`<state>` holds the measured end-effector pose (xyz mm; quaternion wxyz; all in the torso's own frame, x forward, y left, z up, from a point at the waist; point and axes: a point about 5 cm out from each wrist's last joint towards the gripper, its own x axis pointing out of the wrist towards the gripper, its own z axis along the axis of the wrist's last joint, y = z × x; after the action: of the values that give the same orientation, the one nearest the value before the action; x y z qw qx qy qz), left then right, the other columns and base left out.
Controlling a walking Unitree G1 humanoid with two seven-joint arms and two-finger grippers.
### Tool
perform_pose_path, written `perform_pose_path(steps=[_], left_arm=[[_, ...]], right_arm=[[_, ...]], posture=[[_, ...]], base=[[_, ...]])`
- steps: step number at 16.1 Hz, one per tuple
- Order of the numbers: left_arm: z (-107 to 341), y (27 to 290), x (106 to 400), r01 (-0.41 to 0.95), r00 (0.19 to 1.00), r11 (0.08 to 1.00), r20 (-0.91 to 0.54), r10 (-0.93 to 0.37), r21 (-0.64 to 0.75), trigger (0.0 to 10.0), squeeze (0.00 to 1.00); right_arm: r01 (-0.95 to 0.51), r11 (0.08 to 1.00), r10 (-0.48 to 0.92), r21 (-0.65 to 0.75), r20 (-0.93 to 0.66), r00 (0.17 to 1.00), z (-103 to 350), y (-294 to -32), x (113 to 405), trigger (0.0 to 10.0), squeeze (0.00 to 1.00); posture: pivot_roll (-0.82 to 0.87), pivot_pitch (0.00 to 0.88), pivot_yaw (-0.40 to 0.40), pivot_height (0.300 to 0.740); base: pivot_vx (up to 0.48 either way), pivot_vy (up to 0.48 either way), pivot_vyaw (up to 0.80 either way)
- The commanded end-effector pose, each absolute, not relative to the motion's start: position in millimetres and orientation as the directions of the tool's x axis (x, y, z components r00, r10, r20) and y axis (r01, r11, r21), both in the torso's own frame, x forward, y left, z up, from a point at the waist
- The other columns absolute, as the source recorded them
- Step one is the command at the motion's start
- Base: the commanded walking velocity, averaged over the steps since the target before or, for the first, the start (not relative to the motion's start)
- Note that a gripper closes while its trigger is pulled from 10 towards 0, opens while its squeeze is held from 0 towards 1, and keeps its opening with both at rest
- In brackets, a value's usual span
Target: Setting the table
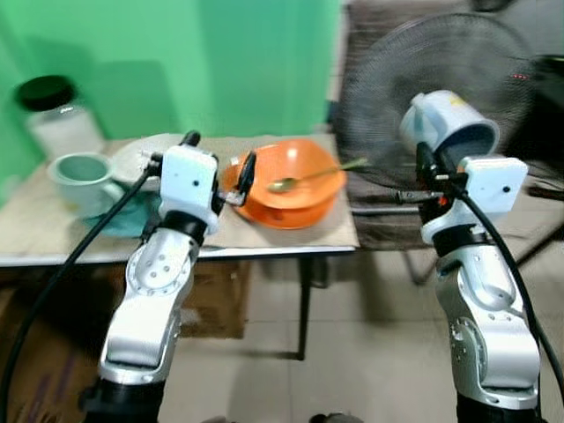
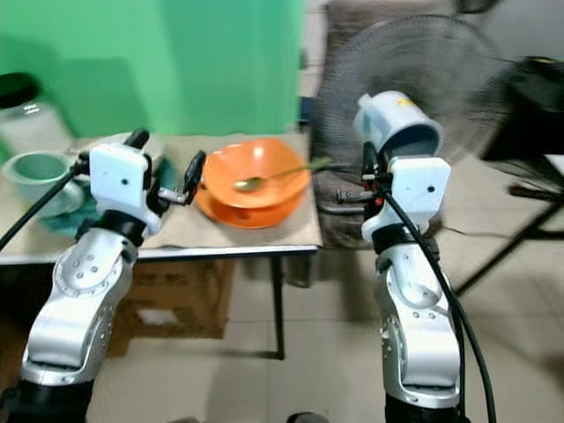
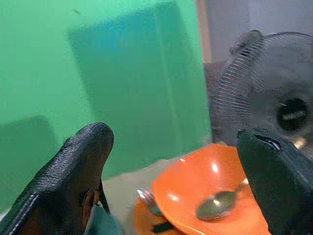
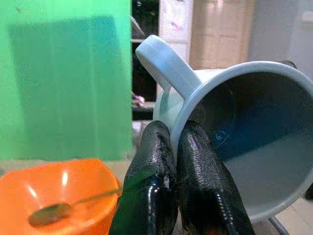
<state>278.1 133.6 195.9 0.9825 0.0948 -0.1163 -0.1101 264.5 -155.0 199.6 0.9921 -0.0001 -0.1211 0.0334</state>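
An orange bowl [image 1: 291,181] with a metal spoon [image 1: 304,179] in it sits on the table [image 1: 53,229] near its right end. Under the bowl, in the left wrist view, lies a fork [image 3: 146,198]. My left gripper [image 1: 218,148] hovers open just left of the bowl, holding nothing. Off the table's right end, my right gripper [image 4: 178,142] is raised and shut on the rim of a pale blue mug [image 1: 445,128]. The mug is tilted, its mouth facing me and its handle [image 4: 164,63] up.
A green cup [image 1: 81,176], a white plate [image 1: 137,159], a teal plate [image 1: 132,216] and a black-lidded jar [image 1: 55,115] occupy the table's left part. A standing fan [image 1: 432,79] is close behind the right gripper. A cardboard box [image 1: 216,300] sits under the table.
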Motion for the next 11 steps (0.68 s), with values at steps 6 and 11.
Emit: perform_pose_path(steps=[6,11], left_arm=[[205,142,275,0.174,0.945,0.964,0.242,-0.220,0.199,10.0,0.00],[199,141,274,0.180,0.953,0.967,0.213,-0.217,0.181,10.0,0.00]], right_arm=[[-0.052,0.998,0.057,-0.035,0.194,0.979,194,-157,262,10.0,0.00],[-0.005,0.999,0.010,-0.045,0.117,0.993,183,-164,256,10.0,0.00]], posture=[[0.01,0.013,-0.007,0.740],[0.00,0.019,0.000,0.740]], base=[[0.000,0.000,-0.80],[0.000,0.000,-0.80]])
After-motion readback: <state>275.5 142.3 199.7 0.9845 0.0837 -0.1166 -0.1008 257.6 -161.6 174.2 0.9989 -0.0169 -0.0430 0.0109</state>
